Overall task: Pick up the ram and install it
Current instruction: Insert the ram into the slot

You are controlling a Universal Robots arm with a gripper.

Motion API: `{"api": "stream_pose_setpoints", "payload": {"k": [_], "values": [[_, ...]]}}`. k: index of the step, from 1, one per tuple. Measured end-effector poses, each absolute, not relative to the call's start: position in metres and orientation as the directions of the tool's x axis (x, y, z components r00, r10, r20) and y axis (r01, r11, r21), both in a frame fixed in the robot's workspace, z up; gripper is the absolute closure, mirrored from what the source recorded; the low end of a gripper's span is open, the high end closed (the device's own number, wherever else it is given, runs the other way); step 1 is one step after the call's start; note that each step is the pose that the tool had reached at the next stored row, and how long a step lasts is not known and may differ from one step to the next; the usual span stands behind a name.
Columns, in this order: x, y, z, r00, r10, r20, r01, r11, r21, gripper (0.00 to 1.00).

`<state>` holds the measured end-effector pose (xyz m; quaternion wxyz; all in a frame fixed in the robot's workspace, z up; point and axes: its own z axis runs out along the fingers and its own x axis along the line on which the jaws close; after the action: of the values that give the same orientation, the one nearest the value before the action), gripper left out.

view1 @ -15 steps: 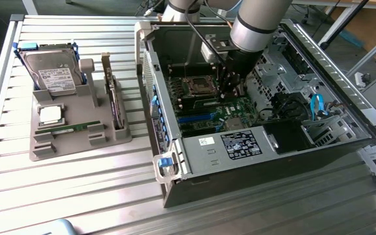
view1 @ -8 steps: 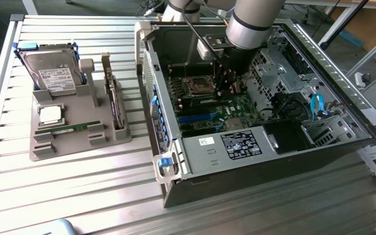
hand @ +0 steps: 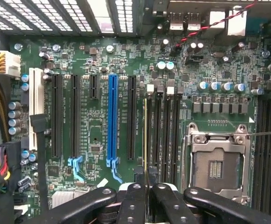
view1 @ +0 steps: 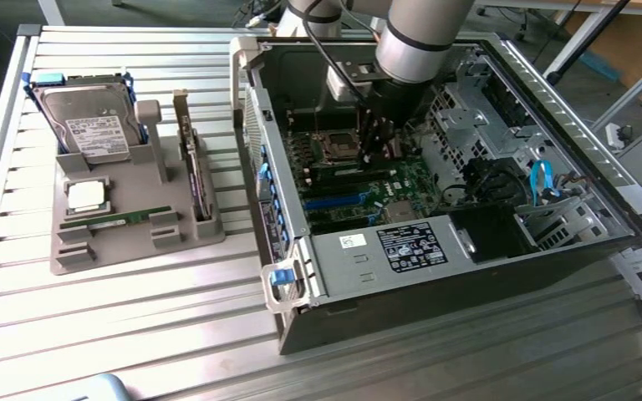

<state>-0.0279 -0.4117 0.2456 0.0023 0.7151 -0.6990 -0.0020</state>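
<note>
Tool (hand: 146,196) is clenched on the ram (hand: 145,135), a thin green board seen edge-on, held upright inside the open computer case (view1: 298,276) over the leftmost of the long black memory slots (hand: 165,135), just left of the empty square metal processor socket (hand: 218,158).

Risk, as judged: slight tilt or offset would set the board's edge on the slot wall; pressing then could bend it or stress the green motherboard (hand: 93,140). Slot latches at the ends by the gripper cannot be made out.
</note>
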Motion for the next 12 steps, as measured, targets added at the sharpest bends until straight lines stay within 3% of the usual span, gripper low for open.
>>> {"api": "stream_pose_setpoints", "payload": {"k": [12], "values": [[-0.0289, -0.4084, 0.2413, 0.002, -1.0, 0.0, -1.0, -0.002, 0.006, 0.88]]}}
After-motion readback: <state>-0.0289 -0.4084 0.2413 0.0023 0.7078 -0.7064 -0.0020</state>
